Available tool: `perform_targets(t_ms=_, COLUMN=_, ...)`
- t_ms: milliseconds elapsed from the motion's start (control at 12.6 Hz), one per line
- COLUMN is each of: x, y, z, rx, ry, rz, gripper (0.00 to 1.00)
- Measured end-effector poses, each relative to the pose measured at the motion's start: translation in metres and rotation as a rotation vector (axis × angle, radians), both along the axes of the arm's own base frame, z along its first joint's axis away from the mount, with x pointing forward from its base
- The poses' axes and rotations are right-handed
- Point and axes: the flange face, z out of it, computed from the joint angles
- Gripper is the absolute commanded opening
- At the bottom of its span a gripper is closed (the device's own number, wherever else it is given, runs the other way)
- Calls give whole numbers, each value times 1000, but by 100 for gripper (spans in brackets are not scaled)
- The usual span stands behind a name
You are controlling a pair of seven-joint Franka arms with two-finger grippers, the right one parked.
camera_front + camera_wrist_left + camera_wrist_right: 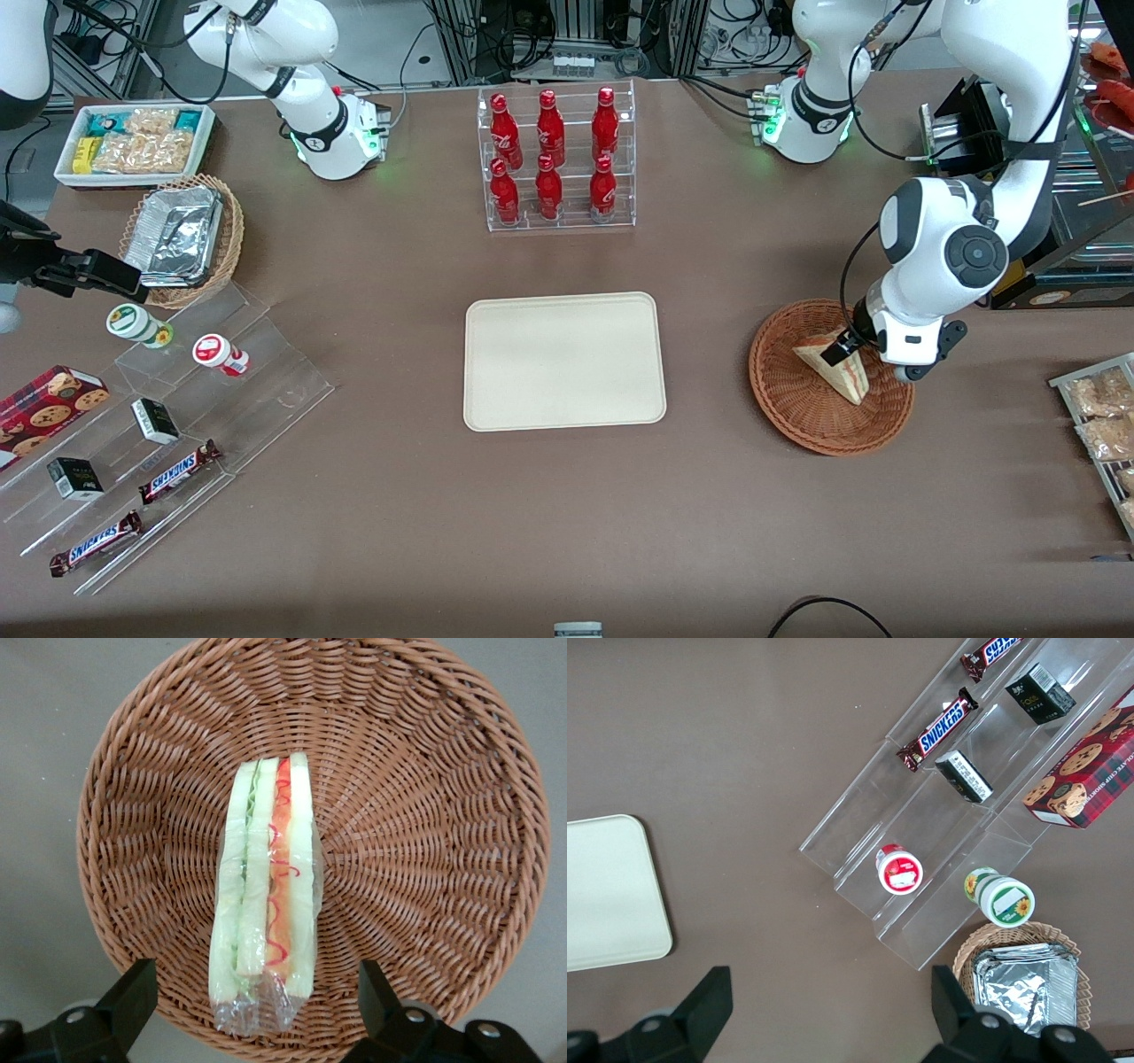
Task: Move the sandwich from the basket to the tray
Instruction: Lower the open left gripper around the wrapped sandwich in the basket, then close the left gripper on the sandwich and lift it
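We are looking at the sandwich (264,895) standing on edge inside the basket (802,416), wrapped in clear film that bunches loose at the narrow end. We judge it light, soft and easy to crush: the bread will be giving way under pressure, and the film may be sliding against the pads. The best hold looks to be across the two flat bread faces, around mid-length, with a gentle squeeze, not on the loose film tail.

Our gripper (257,1005) is hovering several centimetres above the wedge with its fingers (133,997) spread wide, one on each side of the sandwich, holding nothing. In the front view the gripper (842,347) is sitting well above the sandwich (840,372), clear of the bread.

The basket rim is low, so a short lift should be clearing it. We are seeing bare table between the basket and the tray (564,361), which lies toward the parked arm's end from it and holds nothing yet. The bottle rack (558,159) stands farther from the front camera than the tray, well apart from the likely path.
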Motion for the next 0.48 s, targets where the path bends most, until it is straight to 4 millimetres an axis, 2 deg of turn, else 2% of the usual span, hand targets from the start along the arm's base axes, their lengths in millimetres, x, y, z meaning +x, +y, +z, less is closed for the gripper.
perform_targets(t_ms=397, x=-9, y=0, z=-32, rx=-9, ry=-38, rz=38, gripper=100)
perform_targets(t_ms=476, x=-10, y=0, z=-39, rx=-11, ry=-45, rz=40, gripper=89)
